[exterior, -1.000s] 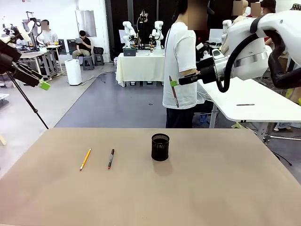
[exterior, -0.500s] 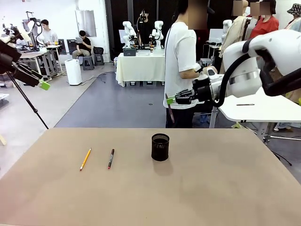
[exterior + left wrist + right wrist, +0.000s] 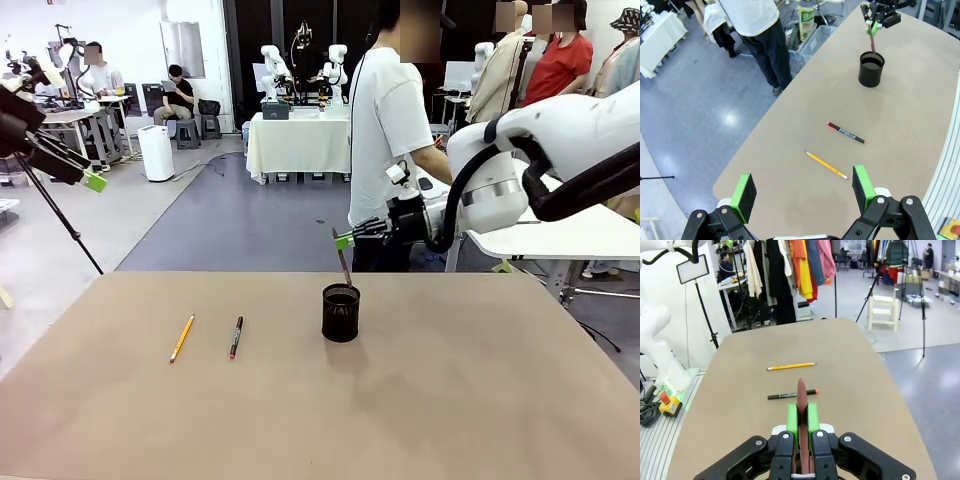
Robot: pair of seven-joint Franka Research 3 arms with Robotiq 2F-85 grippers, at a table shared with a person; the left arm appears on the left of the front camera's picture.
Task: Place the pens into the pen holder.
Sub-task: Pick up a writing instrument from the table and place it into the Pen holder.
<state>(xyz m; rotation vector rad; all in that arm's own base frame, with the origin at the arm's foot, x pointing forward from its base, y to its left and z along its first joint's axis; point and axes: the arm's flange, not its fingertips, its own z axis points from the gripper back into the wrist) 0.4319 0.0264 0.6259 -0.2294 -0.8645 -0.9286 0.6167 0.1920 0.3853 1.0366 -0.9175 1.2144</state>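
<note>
The brown tabletop (image 3: 450, 400) carries the same layout as a second ago; the change lies with the right arm (image 3: 560, 140), which has swung down and toward the robot's left from its high position beside the standing person. Its right claw (image 3: 345, 240) now sits just above and behind the black mesh pen holder (image 3: 341, 313), which stands unmoved near the middle of the tabletop. The claw is pressed together on a dark reddish pen (image 3: 342, 262), seen clamped between the green pads in the right wrist view (image 3: 801, 395). The pen hangs tilted, its lower end at the holder's rim; whether the tip has entered the mouth cannot be told. The left claw (image 3: 804, 187) is spread wide, holds nothing, and hangs high, well apart from the work. Judgement: this pen is lined up for release, and a slight further descent should prevent it tipping out. Two items lie flat to the holder's left, untouched: a yellow pencil (image 3: 181, 338) and a dark red-ended pen (image 3: 236, 337).
</note>
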